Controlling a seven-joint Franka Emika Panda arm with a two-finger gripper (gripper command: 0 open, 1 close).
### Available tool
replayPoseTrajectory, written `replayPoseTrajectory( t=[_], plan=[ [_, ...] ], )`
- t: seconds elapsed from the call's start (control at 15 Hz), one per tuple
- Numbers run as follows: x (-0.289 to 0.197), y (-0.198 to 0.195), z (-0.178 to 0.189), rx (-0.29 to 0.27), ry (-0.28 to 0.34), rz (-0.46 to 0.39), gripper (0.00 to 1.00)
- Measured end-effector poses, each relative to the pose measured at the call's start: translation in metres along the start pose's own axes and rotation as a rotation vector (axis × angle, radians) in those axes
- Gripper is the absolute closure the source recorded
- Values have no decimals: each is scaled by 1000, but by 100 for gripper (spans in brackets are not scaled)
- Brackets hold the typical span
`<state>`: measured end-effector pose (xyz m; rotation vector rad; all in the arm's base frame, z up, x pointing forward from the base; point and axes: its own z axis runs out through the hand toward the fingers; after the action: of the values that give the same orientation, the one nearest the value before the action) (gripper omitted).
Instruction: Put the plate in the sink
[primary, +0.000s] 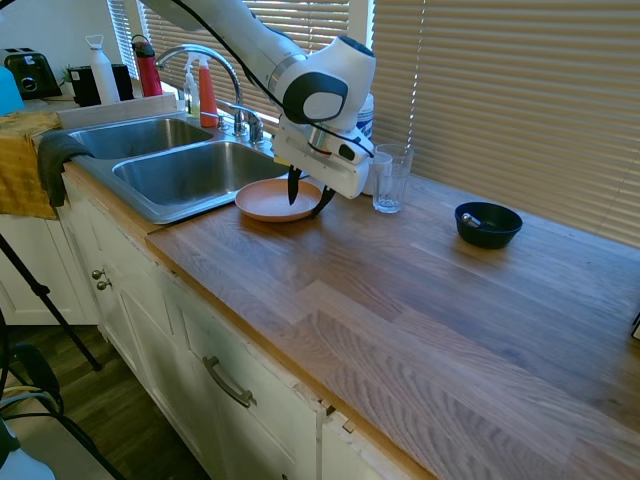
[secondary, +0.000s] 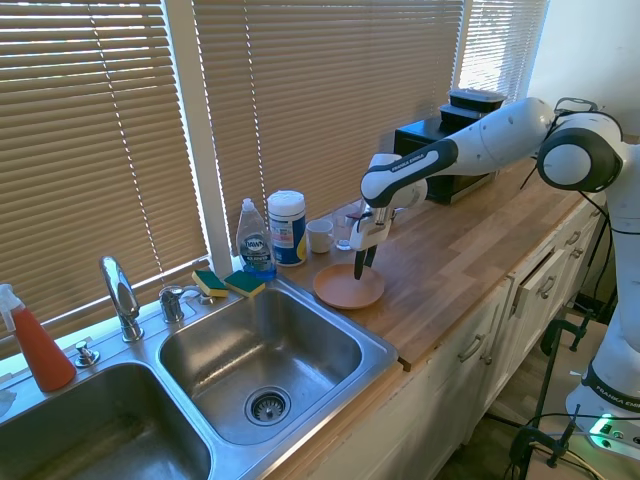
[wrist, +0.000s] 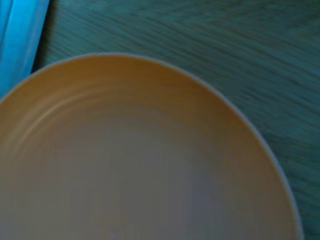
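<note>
First exterior view: white arm reaching in from the upper left, gripper (primary: 308, 200) pointing down at the right side of the plate (primary: 268, 200). Fingers spread, one dark finger standing inside the plate, the other outside its rim on the wood, straddling the edge without closing on it. Plate flat on the wooden counter (primary: 420, 300), just beside the near basin of the sink (primary: 190, 175), partly overlapping its steel lip. Clear glass (primary: 391, 180) near the gripper body; small dark bowl (primary: 488, 224) well apart further along the counter.

Second exterior view: arm entering from the right, gripper (secondary: 361, 268) down on the plate (secondary: 345, 290), which sits on the counter (secondary: 470, 250) at the corner of the sink (secondary: 260, 360). Dish soap bottle (secondary: 254, 240), white canister (secondary: 287, 227) and sponges (secondary: 229, 283) behind the basin; faucet (secondary: 121, 297) between the basins.

Wrist view: plate (wrist: 140, 160) filling most of the picture, blurred, its rim curving over wood grain (wrist: 240, 45).
</note>
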<state>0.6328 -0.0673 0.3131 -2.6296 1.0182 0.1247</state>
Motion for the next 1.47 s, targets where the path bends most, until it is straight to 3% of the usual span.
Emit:
replayPoseTrajectory(
  t=[0.47, 1.13, 1.47],
  plan=[
    [3, 4, 7, 36, -35, 1, 100],
    [10, 10, 14, 163, -155, -46, 100],
    [0, -6, -4, 205, -166, -65, 100]
  ],
)
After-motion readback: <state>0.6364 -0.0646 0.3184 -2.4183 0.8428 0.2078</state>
